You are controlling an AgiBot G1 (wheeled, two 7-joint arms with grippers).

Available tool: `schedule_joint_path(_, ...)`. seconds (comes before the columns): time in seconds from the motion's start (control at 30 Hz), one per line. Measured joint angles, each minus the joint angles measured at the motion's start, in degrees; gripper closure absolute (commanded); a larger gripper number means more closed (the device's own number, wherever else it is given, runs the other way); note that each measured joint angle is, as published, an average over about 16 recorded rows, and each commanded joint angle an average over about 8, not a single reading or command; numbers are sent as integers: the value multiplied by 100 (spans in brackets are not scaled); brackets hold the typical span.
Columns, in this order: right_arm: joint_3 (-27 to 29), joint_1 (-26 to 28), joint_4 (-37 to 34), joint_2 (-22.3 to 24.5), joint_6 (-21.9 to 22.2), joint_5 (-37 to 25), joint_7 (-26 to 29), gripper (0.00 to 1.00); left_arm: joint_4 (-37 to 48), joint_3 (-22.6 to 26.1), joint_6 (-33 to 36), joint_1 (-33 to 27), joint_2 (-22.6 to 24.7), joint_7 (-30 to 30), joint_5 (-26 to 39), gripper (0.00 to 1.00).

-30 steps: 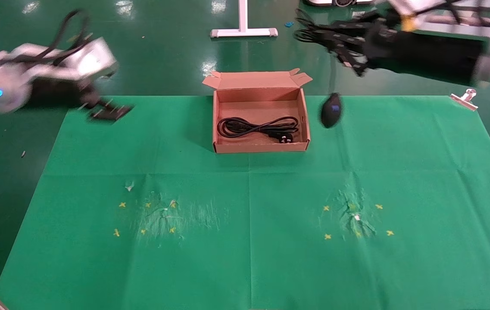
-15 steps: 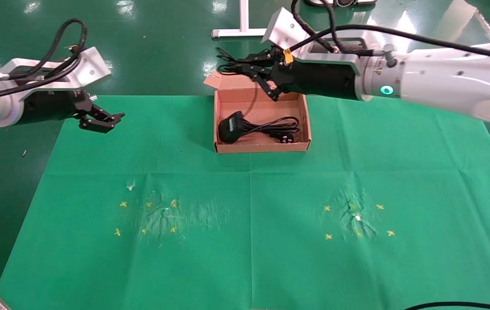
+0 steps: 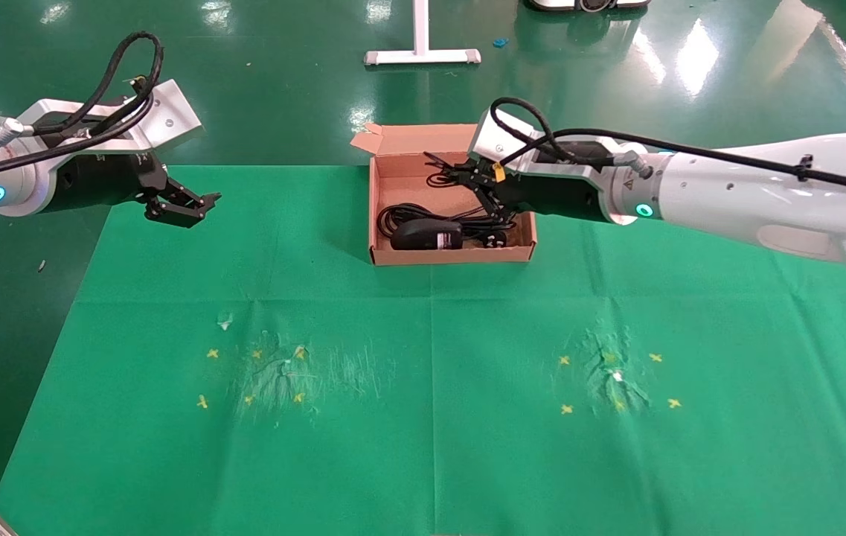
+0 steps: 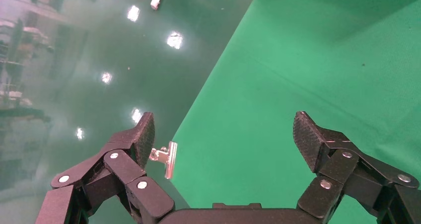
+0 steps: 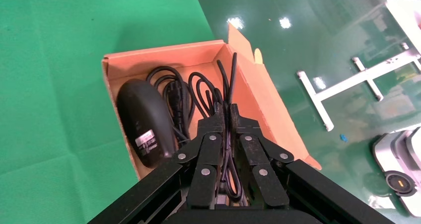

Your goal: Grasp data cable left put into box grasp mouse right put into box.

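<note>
Surface (image 3: 430,417): covered by a green cloth with fold creases, two scuffed patches ringed by small yellow crosses, and a metal clip (image 4: 166,158) at its far left corner. Around it, a glossy green floor (image 3: 281,67); a white stand base (image 3: 421,55) sits beyond the box.

Box (image 3: 382,257): brown cardboard, open, lid flaps folded back, at the far middle of the surface. Inside: data cable (image 3: 393,214), coiled black, along the bottom; mouse (image 3: 426,234) lying on top of it toward the near wall, white underside label facing up. Mouse cord (image 5: 228,92) rises out of the box in thin loops.

Right gripper (image 3: 473,181): reaches in from the right, low over the far right part of the box, fingers pinched together on the mouse cord; the right wrist view shows the cord clamped between the closed fingertips.

Left gripper (image 3: 188,205): hangs above the far left edge of the surface, well apart from the box, fingers spread wide, holding nothing.
</note>
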Motion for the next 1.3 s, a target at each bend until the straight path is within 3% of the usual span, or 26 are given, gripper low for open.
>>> schedule_joint_path(0.53,128,-167,230,226,-225,356,75,0,122,-1,-20,-13,47,69,-68,0)
schedule_joint_path(1.3,768,-1167,1353,1423,-1505,2302,454,0,177,-1,-32,-25,57,145,-127,0)
